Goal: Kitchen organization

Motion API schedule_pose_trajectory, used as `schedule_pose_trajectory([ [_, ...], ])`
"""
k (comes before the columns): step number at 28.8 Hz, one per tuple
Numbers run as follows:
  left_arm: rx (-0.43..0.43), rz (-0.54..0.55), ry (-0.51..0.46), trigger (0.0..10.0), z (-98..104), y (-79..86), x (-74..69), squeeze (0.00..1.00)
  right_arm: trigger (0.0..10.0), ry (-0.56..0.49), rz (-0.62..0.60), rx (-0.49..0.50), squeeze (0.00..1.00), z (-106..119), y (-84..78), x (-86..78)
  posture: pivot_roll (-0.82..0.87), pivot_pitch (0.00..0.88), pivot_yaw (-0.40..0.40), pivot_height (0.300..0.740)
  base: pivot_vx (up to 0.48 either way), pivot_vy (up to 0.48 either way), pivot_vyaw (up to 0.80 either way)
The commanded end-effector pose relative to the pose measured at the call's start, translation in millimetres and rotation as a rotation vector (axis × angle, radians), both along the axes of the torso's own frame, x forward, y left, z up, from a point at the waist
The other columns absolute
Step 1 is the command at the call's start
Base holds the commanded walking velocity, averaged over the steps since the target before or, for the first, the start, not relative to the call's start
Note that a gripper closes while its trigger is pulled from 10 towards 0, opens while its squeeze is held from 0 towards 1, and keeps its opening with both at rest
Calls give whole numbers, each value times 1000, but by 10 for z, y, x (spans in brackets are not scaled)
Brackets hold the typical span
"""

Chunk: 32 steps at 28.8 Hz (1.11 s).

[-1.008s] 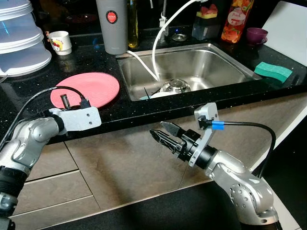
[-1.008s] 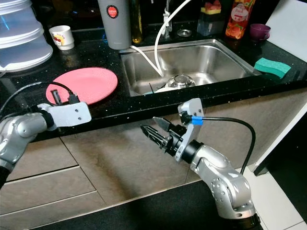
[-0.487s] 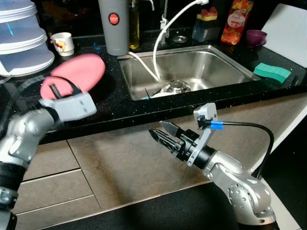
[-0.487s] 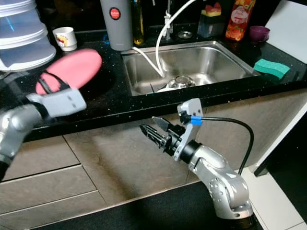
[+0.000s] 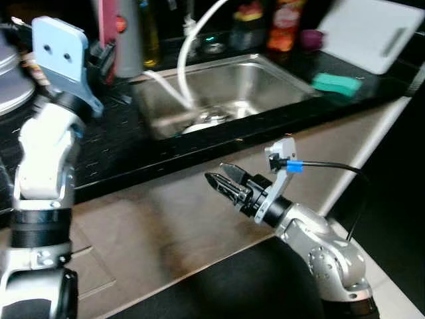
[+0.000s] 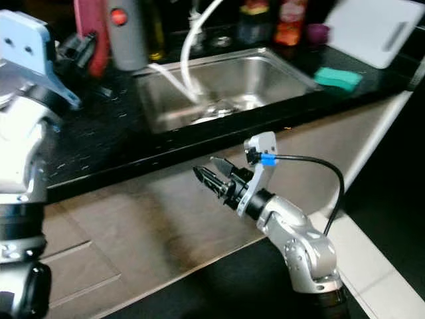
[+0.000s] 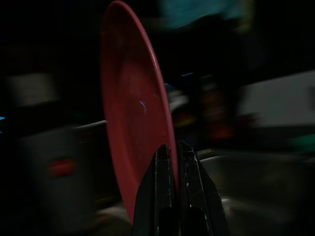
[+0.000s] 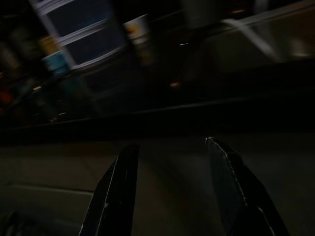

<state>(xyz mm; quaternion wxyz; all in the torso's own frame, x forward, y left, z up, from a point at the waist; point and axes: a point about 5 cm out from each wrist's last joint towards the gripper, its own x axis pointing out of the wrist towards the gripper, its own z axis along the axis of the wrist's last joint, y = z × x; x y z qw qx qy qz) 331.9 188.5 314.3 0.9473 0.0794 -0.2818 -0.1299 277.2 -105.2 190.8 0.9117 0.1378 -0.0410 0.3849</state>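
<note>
A pink-red plate (image 7: 133, 108) is held upright and edge-on, high over the black counter left of the sink (image 5: 265, 76). My left gripper (image 7: 171, 147) is shut on the plate's rim, with the arm raised and its grey wrist bracket (image 5: 60, 46) facing me. The plate (image 6: 89, 26) stands in front of a grey flask (image 6: 126, 33). My right gripper (image 5: 214, 173) hangs open and holds nothing, below the counter edge in front of the cabinet fronts; its fingers (image 8: 118, 196) stand well apart.
The steel sink holds a metal bowl (image 5: 207, 121) and a white hose (image 5: 182, 56) curving down into it. A green sponge (image 5: 335, 82) lies right of the sink, with a white cutting board (image 5: 372, 36) behind it. Bottles stand along the back.
My left arm has lifted the plate off the counter and tipped it upright, high at the left. The head camera has swung, shifting the whole scene. The right arm has swung round with it.
</note>
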Motion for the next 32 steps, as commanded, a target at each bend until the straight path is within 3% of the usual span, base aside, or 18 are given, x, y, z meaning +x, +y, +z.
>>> schedule_pose_trajectory([
  [1,-58,-19,4,10000,16,-13,-49,0,10000,-14,-21,-5,0,17,-15,24,38,0,51,740,0,0,-800],
  [6,-95,-38,47,10000,-16,4,-56,0,10000,-15,-26,-2,0,16,-10,32,36,0,53,740,0,0,-800],
  [9,-57,-39,71,10000,-51,41,-61,0,10000,-18,-36,2,0,19,-16,33,31,0,57,740,0,0,-800],
  [17,11,12,129,10000,-73,363,-8,0,10000,-30,-89,31,0,52,-77,30,26,0,58,740,0,0,0],
  [24,24,-7,200,10000,-198,486,136,0,10000,-38,-111,27,0,76,-113,0,7,0,56,740,0,0,0],
  [30,12,-76,231,10000,-252,463,238,0,10000,-42,-120,18,0,99,-149,-47,-20,8,54,740,0,0,0],
  [31,15,-148,253,10000,-293,373,319,0,10000,-41,-129,7,0,112,-175,-89,-36,25,54,740,0,0,0],
  [32,15,-148,253,10000,-293,373,319,0,10000,-41,-129,7,0,112,-175,-89,-36,25,54,740,0,0,0],
])
